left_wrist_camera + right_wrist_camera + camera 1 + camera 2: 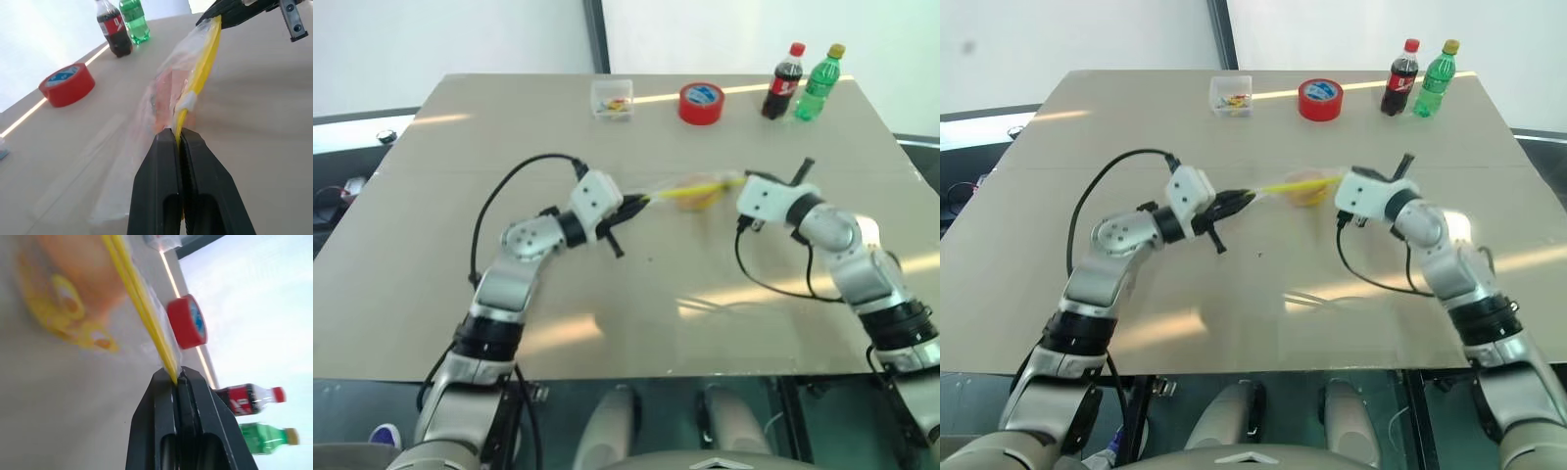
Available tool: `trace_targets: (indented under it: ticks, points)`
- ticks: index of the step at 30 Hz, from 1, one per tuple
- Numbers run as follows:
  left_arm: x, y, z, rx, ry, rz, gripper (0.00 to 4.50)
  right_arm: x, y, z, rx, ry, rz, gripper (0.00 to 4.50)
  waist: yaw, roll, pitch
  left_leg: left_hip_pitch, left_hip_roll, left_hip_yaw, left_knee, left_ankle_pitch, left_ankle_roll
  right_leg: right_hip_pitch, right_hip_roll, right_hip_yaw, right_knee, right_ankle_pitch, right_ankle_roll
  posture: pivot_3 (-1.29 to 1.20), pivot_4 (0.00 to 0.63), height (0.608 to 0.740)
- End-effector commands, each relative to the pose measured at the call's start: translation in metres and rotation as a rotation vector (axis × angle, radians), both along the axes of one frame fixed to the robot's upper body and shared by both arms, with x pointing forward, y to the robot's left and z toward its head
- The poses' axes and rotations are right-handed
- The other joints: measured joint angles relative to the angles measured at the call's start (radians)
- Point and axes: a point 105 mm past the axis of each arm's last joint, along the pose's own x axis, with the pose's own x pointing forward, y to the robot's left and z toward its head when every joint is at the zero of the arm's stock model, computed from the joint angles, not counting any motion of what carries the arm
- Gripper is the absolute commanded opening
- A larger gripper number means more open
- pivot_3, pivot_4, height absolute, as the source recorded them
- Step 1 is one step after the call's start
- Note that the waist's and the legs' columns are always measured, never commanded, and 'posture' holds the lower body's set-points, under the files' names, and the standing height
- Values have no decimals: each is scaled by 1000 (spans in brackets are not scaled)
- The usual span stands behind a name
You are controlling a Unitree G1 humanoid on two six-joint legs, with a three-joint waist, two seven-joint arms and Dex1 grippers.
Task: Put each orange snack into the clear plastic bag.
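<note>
Head views: clear plastic bag (690, 191) stretched above table (607, 294), nearer than red tape roll (701, 103); left gripper (631, 202) and right gripper (742, 179) pinching opposite ends. Left wrist: jaws clamped on yellow strip (203, 68); orange snacks (168, 95) inside, apparently. Right wrist: clamped likewise; best kept level, taut.

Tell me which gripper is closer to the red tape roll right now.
Right. The right gripper, shut on the clear plastic bag, sits nearly straight in front of the red tape roll. The left gripper, pinching the bag's other end, is farther off to the left.
</note>
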Motion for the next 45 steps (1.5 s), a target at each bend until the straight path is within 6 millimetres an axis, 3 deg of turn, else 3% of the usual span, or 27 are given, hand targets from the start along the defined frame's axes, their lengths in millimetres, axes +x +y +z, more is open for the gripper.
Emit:
trace_targets:
  ticks: [1,5,8,10,14,19,23,26,27,30,32,35,38,43,45]
  points:
    - [23,15,34,-32,-101,74,0,17,-47,44,-13,-128,-158,31,-1,0,0,0,0,0,0,0,0,0,0,0,0,0,0,0,150,740]
    - [38,10,52,-8,-158,61,0,26,-60,67,-16,-209,-195,31,-5,0,0,-1,0,2,-1,2,-4,0,0,1,-2,0,0,0,150,740]
    - [31,10,64,-13,-241,45,0,14,-69,73,2,-263,-206,31,-8,0,0,-6,0,4,-1,2,-4,-7,0,3,-2,0,0,0,150,740]
    - [17,9,47,48,-239,-9,0,3,-69,55,24,-212,-192,31,-5,0,0,-18,1,3,3,3,-4,-19,0,3,1,0,0,0,150,740]
    - [-12,8,-7,171,-159,-97,0,-24,-59,-4,37,-44,-160,31,-6,0,-1,-17,2,4,0,2,-4,-18,-1,5,-1,0,0,0,150,740]
    - [-29,5,-41,237,-147,-84,0,-57,-42,-64,111,184,-122,31,0,0,0,-15,2,3,3,1,-1,-16,-1,4,4,0,0,0,150,740]
    - [-31,4,-45,288,-221,-53,0,-75,-48,-82,126,269,-126,1816,3,0,-1,-11,1,2,10,0,1,-14,0,4,13,0,0,0,150,740]
    - [-27,6,-40,325,-297,-22,0,-93,-50,-71,162,285,-77,3112,5,0,-1,-10,1,0,13,0,1,-10,0,2,14,0,0,0,150,740]
    - [-26,6,-39,324,-296,-20,0,-98,-48,-64,156,279,-48,3112,5,0,-1,-10,1,0,14,0,1,-10,0,1,13,0,0,0,150,740]
    - [-24,5,-30,318,-324,-15,0,-106,-18,-34,215,256,92,3112,-3,0,-1,-10,1,0,15,0,1,-10,0,1,14,0,0,0,150,740]
    - [-25,1,-26,317,-345,-24,0,-107,14,-22,231,245,204,3112,-9,0,-1,-10,1,0,15,0,1,-10,1,1,14,0,0,0,150,740]
    - [-29,-7,-22,325,-369,-56,0,-101,66,-19,226,251,344,3112,-7,0,-1,-9,2,-1,15,0,1,-9,3,1,14,0,0,0,150,740]
    - [-31,-11,-19,332,-384,-72,0,-94,99,-23,178,255,421,3112,-5,0,-1,-10,1,-1,15,0,1,-9,3,0,14,0,0,0,150,740]
    - [-32,-15,-16,317,-368,-75,0,-82,119,-21,128,227,449,3112,12,-1,-1,-13,0,-3,16,0,1,-10,-1,-2,11,0,0,0,150,740]
    - [-33,-16,-16,310,-357,-74,0,-78,122,-19,120,208,445,2529,12,-1,-1,-13,0,-3,16,0,1,-10,0,-2,12,0,0,0,150,740]
